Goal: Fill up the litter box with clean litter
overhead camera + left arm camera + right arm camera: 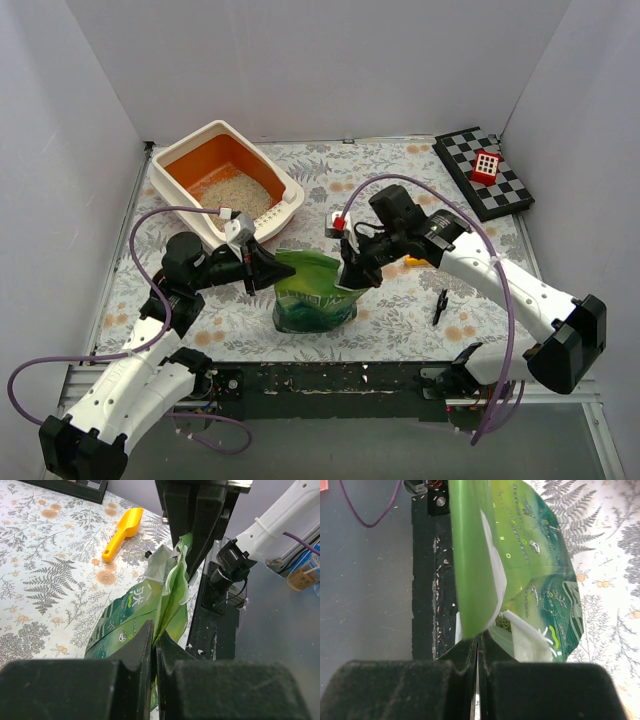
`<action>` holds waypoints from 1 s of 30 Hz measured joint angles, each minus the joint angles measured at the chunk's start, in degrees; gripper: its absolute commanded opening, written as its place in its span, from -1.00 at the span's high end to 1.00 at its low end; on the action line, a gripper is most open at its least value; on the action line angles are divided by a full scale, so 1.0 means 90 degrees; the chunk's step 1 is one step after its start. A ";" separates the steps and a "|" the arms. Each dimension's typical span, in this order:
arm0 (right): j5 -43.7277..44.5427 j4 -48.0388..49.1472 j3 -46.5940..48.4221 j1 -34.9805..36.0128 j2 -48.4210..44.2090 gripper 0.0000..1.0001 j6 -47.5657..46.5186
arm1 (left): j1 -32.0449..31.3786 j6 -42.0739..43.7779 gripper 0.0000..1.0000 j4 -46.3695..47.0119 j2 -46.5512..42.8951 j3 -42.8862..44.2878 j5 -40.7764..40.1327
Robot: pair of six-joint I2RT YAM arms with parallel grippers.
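Note:
The litter box (176, 150), cream rim and orange basin, sits at the far left with a patch of pale clean litter (235, 194) in it. A glossy green bag (315, 293) stands at the table's near middle. My left gripper (272, 272) is shut on the bag's left top edge; the wrist view shows the green film (172, 587) pinched between its jaws (155, 642). My right gripper (352, 274) is shut on the bag's right top edge, with the film (472, 555) caught at its jaw tips (478, 641). The bag's mouth gapes a little.
A yellow-orange scoop (122, 532) lies on the floral cloth right of the bag, mostly behind my right arm in the top view. A checkered board (484, 172) with a red block (486, 166) is at the far right. A small black tool (439, 306) lies near right.

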 measured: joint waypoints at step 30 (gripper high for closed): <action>0.4141 0.4585 -0.2572 0.1554 -0.0488 -0.11 0.3541 | -0.0029 0.1581 1.00 -0.0860 0.1105 0.1008 -0.0556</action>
